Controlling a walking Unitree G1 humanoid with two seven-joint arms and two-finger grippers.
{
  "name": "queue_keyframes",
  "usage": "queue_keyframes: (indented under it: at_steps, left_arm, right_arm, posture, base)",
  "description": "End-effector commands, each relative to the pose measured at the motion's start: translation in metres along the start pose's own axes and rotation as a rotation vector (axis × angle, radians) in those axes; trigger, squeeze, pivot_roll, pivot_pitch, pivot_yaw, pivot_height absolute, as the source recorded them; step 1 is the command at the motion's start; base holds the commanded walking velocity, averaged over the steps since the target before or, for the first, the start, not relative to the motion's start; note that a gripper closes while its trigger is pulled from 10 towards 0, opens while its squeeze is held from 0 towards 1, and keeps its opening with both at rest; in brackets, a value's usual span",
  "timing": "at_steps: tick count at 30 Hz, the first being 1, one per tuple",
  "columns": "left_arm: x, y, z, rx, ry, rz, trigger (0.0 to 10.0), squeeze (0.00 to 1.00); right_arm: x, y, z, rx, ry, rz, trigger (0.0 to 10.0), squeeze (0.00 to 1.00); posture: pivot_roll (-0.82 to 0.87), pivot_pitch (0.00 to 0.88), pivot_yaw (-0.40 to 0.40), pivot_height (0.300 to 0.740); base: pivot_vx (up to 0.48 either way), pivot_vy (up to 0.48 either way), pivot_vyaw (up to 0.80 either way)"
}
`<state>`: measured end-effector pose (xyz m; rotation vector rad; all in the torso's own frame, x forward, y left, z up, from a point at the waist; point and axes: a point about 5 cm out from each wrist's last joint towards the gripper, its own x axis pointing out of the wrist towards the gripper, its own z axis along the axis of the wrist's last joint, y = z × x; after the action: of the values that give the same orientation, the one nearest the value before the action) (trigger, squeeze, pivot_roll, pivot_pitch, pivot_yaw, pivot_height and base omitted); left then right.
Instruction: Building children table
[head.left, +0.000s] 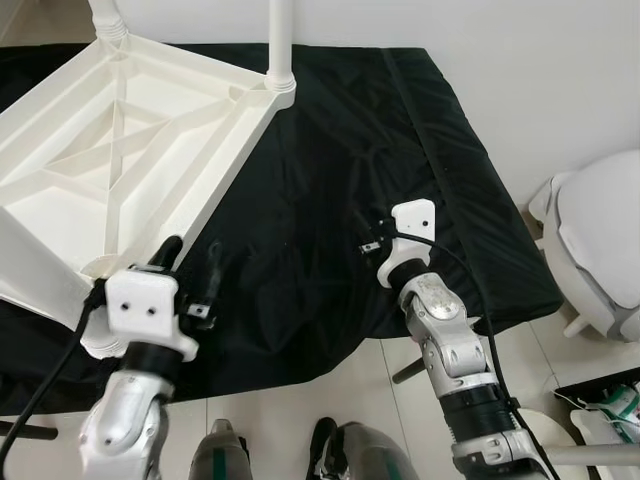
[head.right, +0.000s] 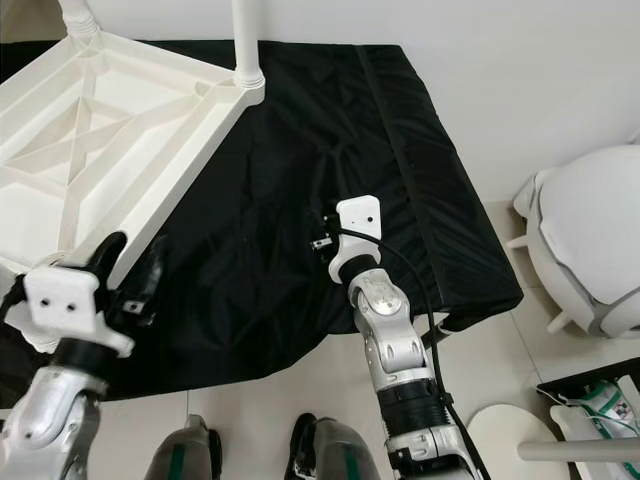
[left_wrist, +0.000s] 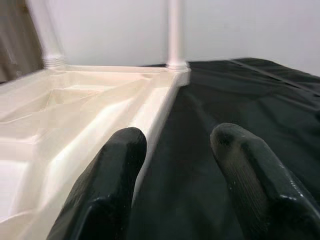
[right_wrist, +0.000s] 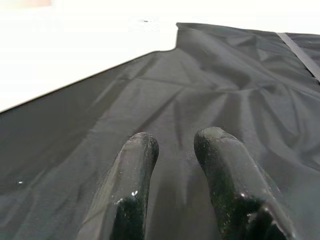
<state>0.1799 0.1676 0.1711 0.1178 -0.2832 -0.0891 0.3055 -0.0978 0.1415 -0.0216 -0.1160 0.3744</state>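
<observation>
1. Where the head views begin on the robot's left, a white plastic children's table lies upside down on a black cloth, its ribbed underside facing up.
2. Three white legs are fitted and stand upright from its corners: one at the far left corner, one at the far right corner, one at the near right corner. The far two run out of the top of the picture.
3. At the table's near edge is the left gripper, its two black fingers spread apart and holding nothing.
4. From the left wrist view, one finger sits over the table's white rim and the other over the cloth; whether either touches cannot be told.
5. Further right, the cloth is bare and creased between the two arms.
6. Over that bare cloth, well apart from the table, is the right gripper. Its fingers stand close together with a narrow gap between them, nothing held.
7. Beyond the cloth's right edge, a white and grey rounded object stands on the pale tiled floor.
8. At the near edge of the head views, the robot's own feet show on the floor.
</observation>
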Motion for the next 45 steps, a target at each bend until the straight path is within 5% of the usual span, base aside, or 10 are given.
queue_keyframes:
  at_steps: [1,5,7,12,22,35,45]
  left_arm:
    - [-0.004,0.006,0.004,0.050,-0.029,0.082,10.0,0.00]
    - [-0.011,0.008,0.004,0.100,-0.039,0.114,10.0,0.00]
    - [-0.034,0.013,-0.007,0.179,0.013,0.126,10.0,0.00]
    - [-0.048,0.018,-0.012,0.205,0.049,0.144,10.0,0.00]
    - [-0.065,0.019,-0.006,0.259,0.046,0.172,10.0,0.00]
    - [-0.100,0.045,-0.006,0.345,0.119,0.283,10.0,0.00]
    - [-0.113,0.036,-0.005,0.360,0.153,0.211,10.0,0.00]
  right_arm:
    - [0.001,0.000,-0.004,-0.004,0.012,0.011,10.0,0.00]
    - [0.003,0.001,-0.005,-0.010,0.012,0.024,10.0,0.00]
    - [0.007,0.000,-0.006,-0.023,0.013,0.045,10.0,0.00]
    - [0.009,0.000,-0.010,-0.033,0.021,0.061,10.0,0.00]
    - [0.017,0.008,-0.012,-0.030,0.018,0.113,10.0,0.00]
    - [0.022,0.019,-0.019,-0.025,0.028,0.184,10.0,0.00]
    - [0.023,0.026,-0.021,-0.020,0.029,0.212,10.0,0.00]
  posture:
    - [0.15,0.105,-0.104,0.740]
    - [0.16,0.106,-0.108,0.740]
    - [0.17,0.111,-0.113,0.740]
    - [0.20,0.116,-0.119,0.740]
    - [0.25,0.131,-0.144,0.740]
    - [0.30,0.148,-0.180,0.740]
    - [0.32,0.163,-0.179,0.740]
  base:
    - [0.000,0.000,0.00]
    - [0.000,0.000,0.00]
    - [0.000,0.000,0.00]
    - [0.000,0.000,0.00]
    - [0.000,0.000,0.00]
    - [0.000,0.000,0.00]
    - [0.000,0.000,0.00]
